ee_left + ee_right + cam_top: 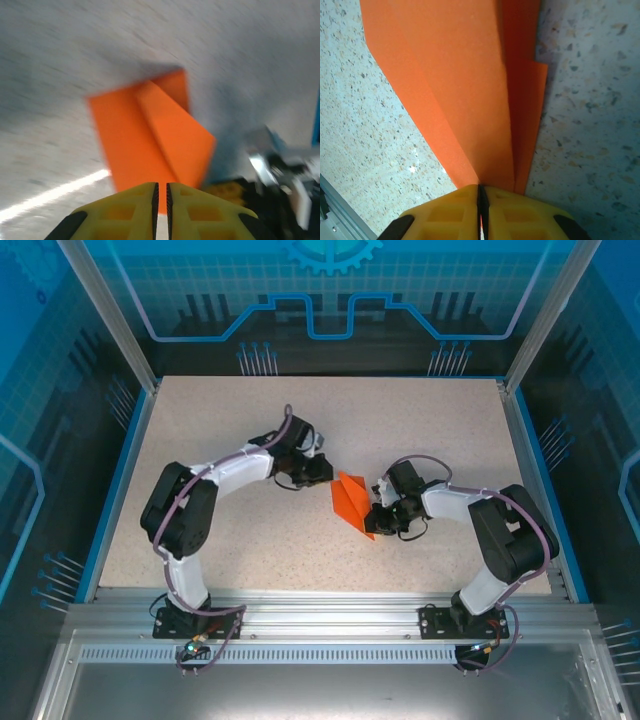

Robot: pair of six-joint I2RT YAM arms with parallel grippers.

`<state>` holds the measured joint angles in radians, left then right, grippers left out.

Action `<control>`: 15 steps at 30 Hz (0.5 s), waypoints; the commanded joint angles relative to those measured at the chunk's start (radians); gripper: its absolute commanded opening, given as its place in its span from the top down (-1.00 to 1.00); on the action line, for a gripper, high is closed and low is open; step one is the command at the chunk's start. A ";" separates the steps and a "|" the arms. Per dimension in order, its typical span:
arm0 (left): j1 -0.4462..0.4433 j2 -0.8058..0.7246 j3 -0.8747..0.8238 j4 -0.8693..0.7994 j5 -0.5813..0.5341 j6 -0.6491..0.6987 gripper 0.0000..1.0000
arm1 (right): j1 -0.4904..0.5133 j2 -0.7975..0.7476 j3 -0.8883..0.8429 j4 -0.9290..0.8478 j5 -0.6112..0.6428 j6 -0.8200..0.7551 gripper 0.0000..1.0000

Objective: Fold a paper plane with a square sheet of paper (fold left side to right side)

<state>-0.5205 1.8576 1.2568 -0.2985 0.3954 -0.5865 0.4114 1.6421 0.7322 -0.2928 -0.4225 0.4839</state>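
Observation:
The paper plane [350,502] is orange paper folded into a pointed, dart-like shape, lying in the middle of the table with its tip toward the near right. My right gripper [377,518] is at that tip. In the right wrist view its yellow jaws [482,189] are shut on the narrow end of the plane [465,90], and a sliver of orange shows between the pads. My left gripper [326,473] sits at the plane's far left corner. In the blurred left wrist view its jaws [161,187] are slightly open with nothing between them, and the plane [150,135] lies just ahead.
The speckled beige table [230,430] has a blue raised rim [122,460] on the left, right and far sides. An aluminium rail [330,605] runs along the near edge by the arm bases. The right arm's wrist [280,165] shows beyond the paper.

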 commanded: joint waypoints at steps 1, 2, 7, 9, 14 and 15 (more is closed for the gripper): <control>-0.081 0.002 -0.031 0.080 0.052 -0.074 0.65 | 0.000 0.062 -0.056 -0.112 0.076 0.019 0.78; -0.098 0.012 -0.032 0.096 0.057 -0.090 0.66 | 0.000 0.062 -0.054 -0.112 0.077 0.021 0.79; -0.153 0.090 -0.016 0.148 0.065 -0.156 0.67 | 0.003 0.062 -0.054 -0.112 0.076 0.021 0.80; -0.164 0.118 -0.013 0.172 0.080 -0.176 0.68 | 0.003 0.062 -0.052 -0.112 0.076 0.021 0.80; -0.185 0.160 0.001 0.168 0.087 -0.186 0.68 | 0.004 0.064 -0.049 -0.114 0.076 0.021 0.80; -0.186 0.166 0.000 0.168 0.087 -0.190 0.68 | 0.004 0.064 -0.050 -0.114 0.076 0.021 0.80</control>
<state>-0.6918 2.0071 1.2415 -0.1509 0.4507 -0.7448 0.4114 1.6428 0.7322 -0.2909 -0.4225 0.4946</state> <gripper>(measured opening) 0.161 0.102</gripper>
